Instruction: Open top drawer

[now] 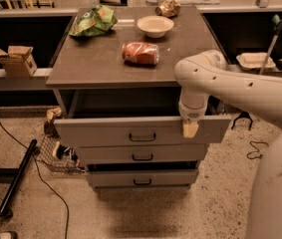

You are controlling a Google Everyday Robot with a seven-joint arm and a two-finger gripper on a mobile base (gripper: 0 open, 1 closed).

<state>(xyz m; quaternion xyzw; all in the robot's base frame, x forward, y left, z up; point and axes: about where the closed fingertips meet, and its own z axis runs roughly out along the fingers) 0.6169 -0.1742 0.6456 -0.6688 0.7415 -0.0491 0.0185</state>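
The top drawer [105, 132] is the widest grey front under the tabletop, with a small black loop handle [142, 137] at its centre. It stands out from the cabinet, and a dark gap shows between it and the tabletop. My gripper [190, 129] hangs down from the white arm [215, 81] at the right part of the drawer front, at its top edge and well right of the handle. Its cream tip lies against the front. The two narrower drawers [141, 155] sit below.
On the tabletop [95, 63] lie a green bag [93, 21], a red can [140, 53], a white bowl [155, 26] and a crumpled wrapper [168, 8]. A wire basket [56, 153], a black pole [17, 179] and cables lie on the floor at left. My white body [275, 193] fills the right.
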